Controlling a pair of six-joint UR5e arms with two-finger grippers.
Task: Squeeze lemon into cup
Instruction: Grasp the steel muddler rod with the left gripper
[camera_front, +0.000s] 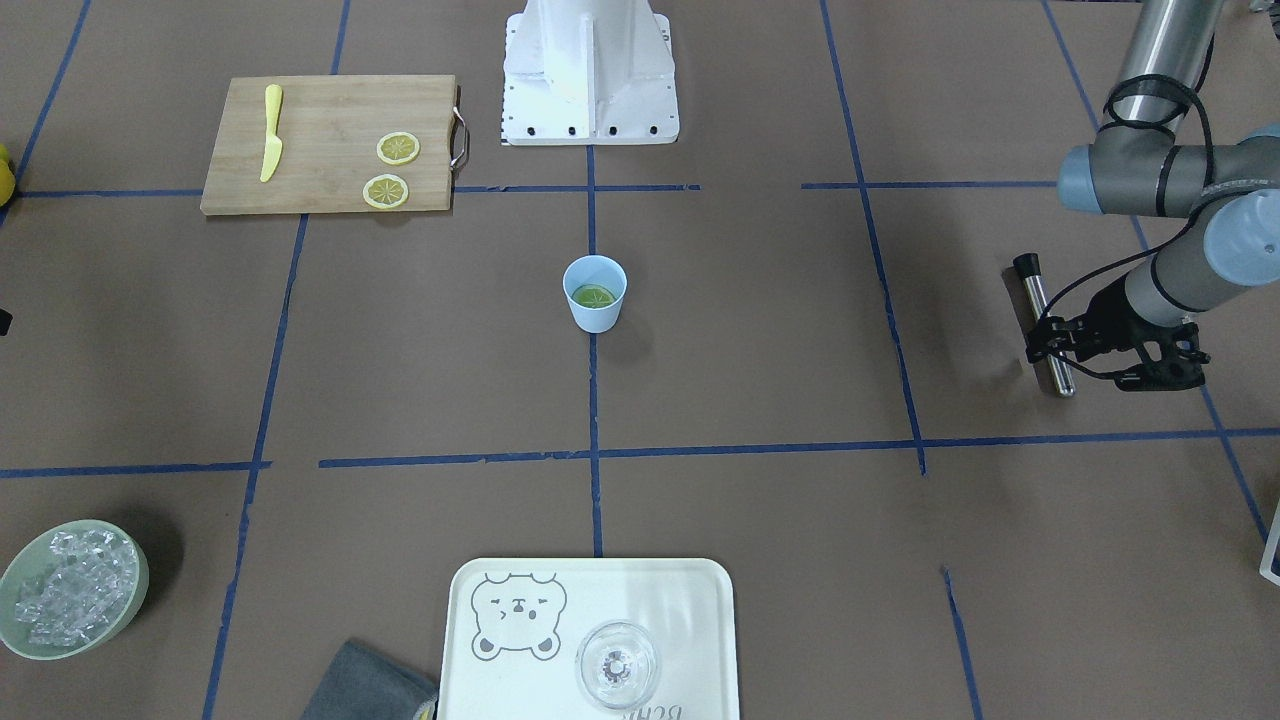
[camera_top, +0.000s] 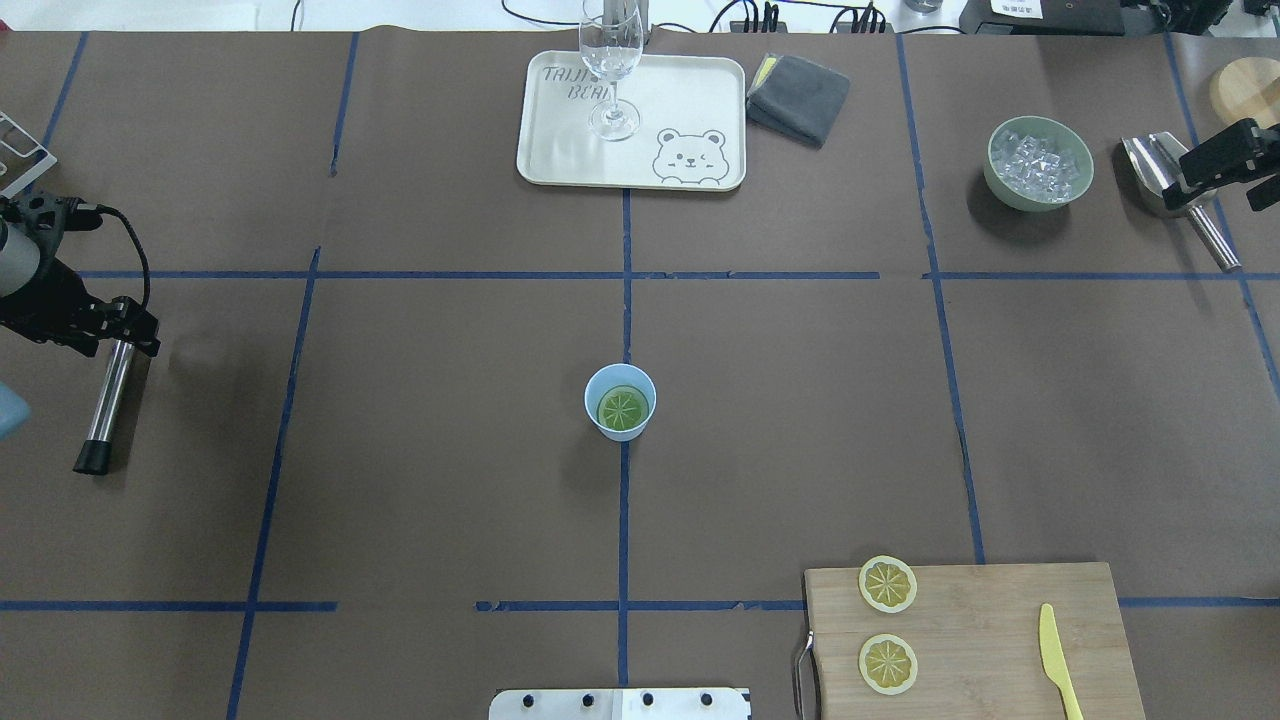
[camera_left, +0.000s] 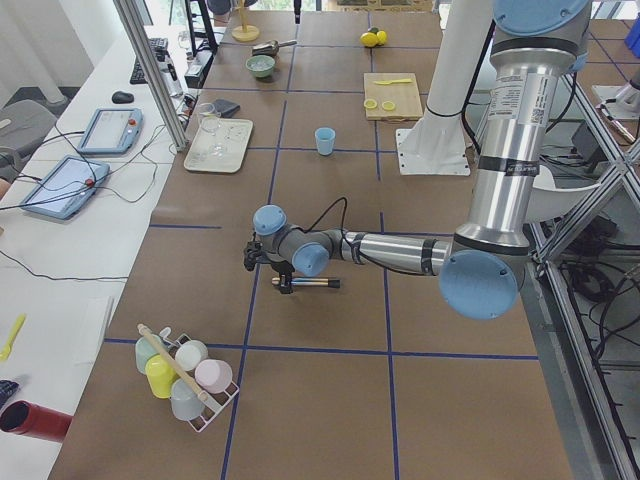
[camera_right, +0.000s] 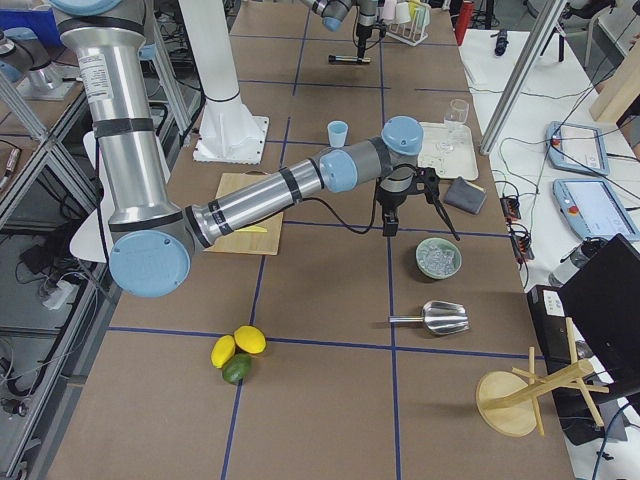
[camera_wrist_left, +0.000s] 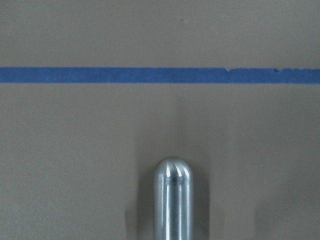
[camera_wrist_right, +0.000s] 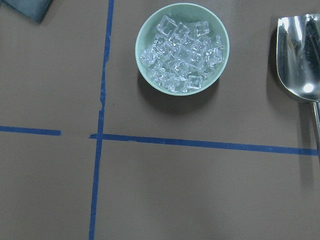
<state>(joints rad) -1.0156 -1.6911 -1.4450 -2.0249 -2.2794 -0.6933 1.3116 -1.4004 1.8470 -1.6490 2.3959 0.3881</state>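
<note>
The light blue cup (camera_front: 596, 312) stands at the table's middle, also in the overhead view (camera_top: 620, 432). One lemon slice (camera_top: 621, 408) lies flat inside it and looks greenish. Two more slices (camera_front: 398, 148) (camera_front: 386, 191) lie on the wooden cutting board (camera_front: 320, 110). My left gripper (camera_front: 1052, 342) is far from the cup, low at the table's left end. It is closing on a steel rod (camera_front: 1040, 305) with a black end; the rod's rounded tip shows in the left wrist view (camera_wrist_left: 173, 200). My right gripper (camera_top: 1215, 160) hovers beside the ice bowl, empty; it is open.
A yellow knife (camera_front: 271, 135) lies on the board. A green bowl of ice (camera_top: 1003, 185) and a metal scoop (camera_wrist_right: 300, 55) sit at the far right. A white tray (camera_front: 660, 600) holds a clear glass (camera_front: 617, 665), with a grey cloth (camera_top: 798, 98) beside it.
</note>
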